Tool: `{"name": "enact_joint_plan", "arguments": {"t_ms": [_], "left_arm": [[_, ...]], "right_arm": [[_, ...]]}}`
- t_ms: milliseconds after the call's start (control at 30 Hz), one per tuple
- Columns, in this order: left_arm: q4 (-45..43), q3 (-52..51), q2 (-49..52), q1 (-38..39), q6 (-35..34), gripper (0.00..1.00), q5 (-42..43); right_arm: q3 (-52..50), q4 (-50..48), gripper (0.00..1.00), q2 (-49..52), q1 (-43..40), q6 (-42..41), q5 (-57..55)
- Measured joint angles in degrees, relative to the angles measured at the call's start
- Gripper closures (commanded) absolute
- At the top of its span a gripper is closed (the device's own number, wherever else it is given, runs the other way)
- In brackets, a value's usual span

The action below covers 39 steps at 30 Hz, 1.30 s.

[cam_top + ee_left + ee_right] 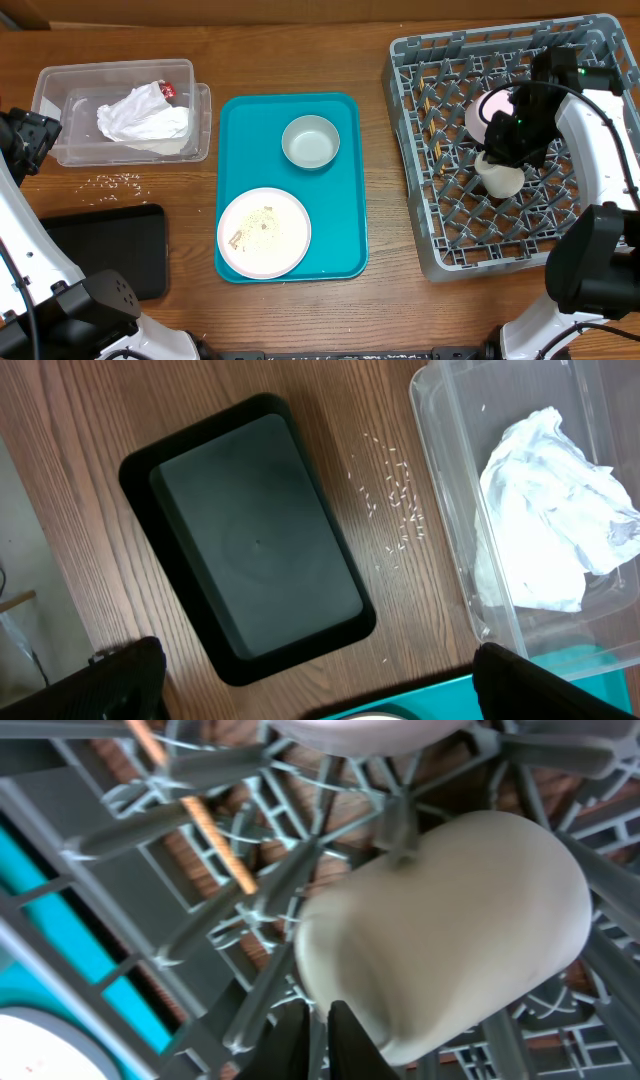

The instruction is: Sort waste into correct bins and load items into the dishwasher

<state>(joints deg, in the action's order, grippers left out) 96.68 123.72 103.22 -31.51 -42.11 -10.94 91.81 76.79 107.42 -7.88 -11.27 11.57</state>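
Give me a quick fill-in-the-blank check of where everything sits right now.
The crumpled napkin lies in the clear ___.
Loose rice grains lie on the wooden ___.
The plate and grey-green bowl sit on the ___ tray.
The white cup lies in the grey dish ___.
Missing: tub, table, teal, rack.

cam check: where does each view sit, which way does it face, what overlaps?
Overhead: above the table, straight down on clear tub, teal tray, dish rack; left arm and right arm at the edges.
Left wrist: over the table's left end, facing down at black tray and rice grains; left gripper open, at the bottom corners.
Right wrist: inside the rack, close on white cup; right gripper shut, bottom centre.
Shared: overhead and left wrist both show tub, napkin, rice; overhead and right wrist, the cup.
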Motion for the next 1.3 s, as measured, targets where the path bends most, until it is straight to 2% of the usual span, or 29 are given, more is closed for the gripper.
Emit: {"name": "enact_joint_plan", "arguments": {"t_ms": [67, 367, 633, 800, 933, 1133, 1300], "left_arm": [[0.0, 0.0, 0.0, 0.0, 0.0, 0.0, 0.0], [0.0, 0.0, 0.0, 0.0, 0.0, 0.0, 0.0], [0.0, 0.0, 0.0, 0.0, 0.0, 0.0, 0.0], [0.0, 0.0, 0.0, 0.0, 0.0, 0.0, 0.0], [0.0, 0.0, 0.0, 0.0, 0.0, 0.0, 0.0], [0.0, 0.0, 0.0, 0.0, 0.0, 0.0, 0.0], [0.0, 0.0, 0.0, 0.0, 0.0, 0.0, 0.0]], "right_arm": [[-1.0, -0.7, 0.96, 0.0, -0.1, -0.1, -0.1], [-0.5, 1.0, 0.96, -0.1, 0.6, -5.0, -5.7], [8.7, 10.4, 0.96, -0.1, 0.0, -9.7, -19.5], [12.5, 12.9, 0.96, -0.1, 0.0, -11.2, -22.2], [12.7, 12.7, 0.96, -0.1, 0.3, -11.6, -21.8], [12.5, 10.4, 0.96, -0.1, 1.5, -7.4, -13.9], [7.7, 6.9, 0.96, -0.1, 1.7, -5.4, -10.5]]}}
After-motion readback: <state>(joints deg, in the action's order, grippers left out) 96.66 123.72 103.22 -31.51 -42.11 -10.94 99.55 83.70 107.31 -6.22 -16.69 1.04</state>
